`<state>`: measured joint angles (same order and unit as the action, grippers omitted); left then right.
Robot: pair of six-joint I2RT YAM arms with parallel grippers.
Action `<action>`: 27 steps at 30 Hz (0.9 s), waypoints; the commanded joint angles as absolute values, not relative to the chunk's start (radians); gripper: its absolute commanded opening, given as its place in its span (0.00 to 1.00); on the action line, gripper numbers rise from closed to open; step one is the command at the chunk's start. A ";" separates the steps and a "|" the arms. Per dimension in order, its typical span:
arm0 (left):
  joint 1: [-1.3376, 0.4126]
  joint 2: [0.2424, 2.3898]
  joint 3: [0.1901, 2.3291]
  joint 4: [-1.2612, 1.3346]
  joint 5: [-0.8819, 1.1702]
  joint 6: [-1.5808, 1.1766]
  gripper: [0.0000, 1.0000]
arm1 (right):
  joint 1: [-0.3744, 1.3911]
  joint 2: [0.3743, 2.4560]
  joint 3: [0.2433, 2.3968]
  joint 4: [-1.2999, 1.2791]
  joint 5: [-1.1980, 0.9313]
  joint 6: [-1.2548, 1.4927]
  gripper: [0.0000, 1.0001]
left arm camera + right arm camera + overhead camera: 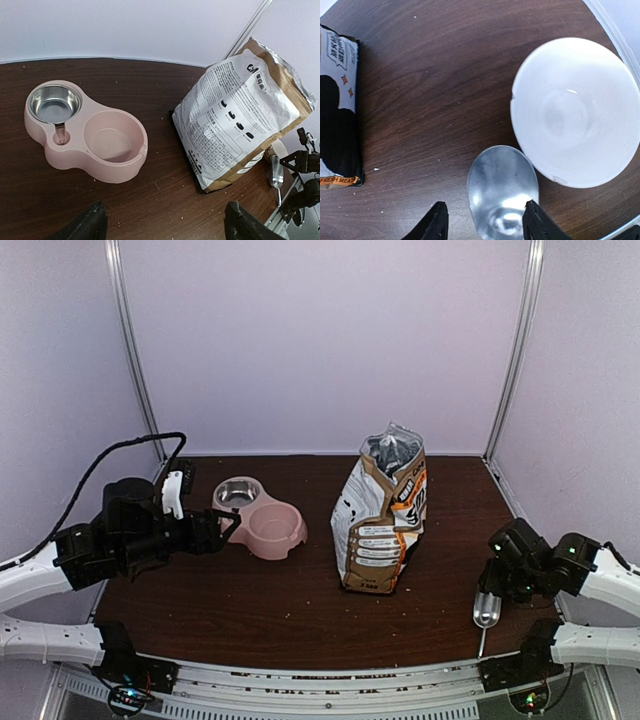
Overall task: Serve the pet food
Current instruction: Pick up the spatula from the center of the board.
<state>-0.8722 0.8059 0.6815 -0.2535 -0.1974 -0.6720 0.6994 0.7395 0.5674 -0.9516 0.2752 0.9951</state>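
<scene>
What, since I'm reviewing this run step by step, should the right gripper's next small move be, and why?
Probably lower and close the right gripper on the metal scoop: its open jaws straddle the scoop lying on the table, and the pink feeder looks empty, so scooping likely comes first.

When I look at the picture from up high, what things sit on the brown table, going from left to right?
Pink plastic double-basin feeder → tall white-grey-orange pet food bag → shiny metal scoop.

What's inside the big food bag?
The pet food bag is open on top, showing only dark, crinkled lining. Its sides hide whatever is inside lower down.
</scene>
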 commanded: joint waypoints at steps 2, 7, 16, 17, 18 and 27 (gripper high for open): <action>-0.879 0.805 0.672 -0.183 -0.188 -0.675 0.83 | 0.679 0.708 0.530 -0.985 0.264 1.114 0.51; -0.879 0.803 0.671 -0.185 -0.186 -0.675 0.84 | 0.656 0.716 0.504 -1.008 0.288 1.131 0.52; -0.879 0.788 0.672 -0.200 -0.190 -0.666 0.84 | 0.623 0.731 0.472 -0.971 0.306 1.135 0.47; -0.879 0.787 0.675 -0.203 -0.190 -0.665 0.84 | 0.617 0.736 0.461 -0.956 0.298 1.130 0.46; -0.879 0.785 0.677 -0.205 -0.190 -0.664 0.84 | 0.612 0.740 0.451 -0.944 0.290 1.128 0.45; -0.879 0.775 0.678 -0.212 -0.193 -0.654 0.84 | 0.594 0.836 0.427 -0.853 0.280 1.066 0.35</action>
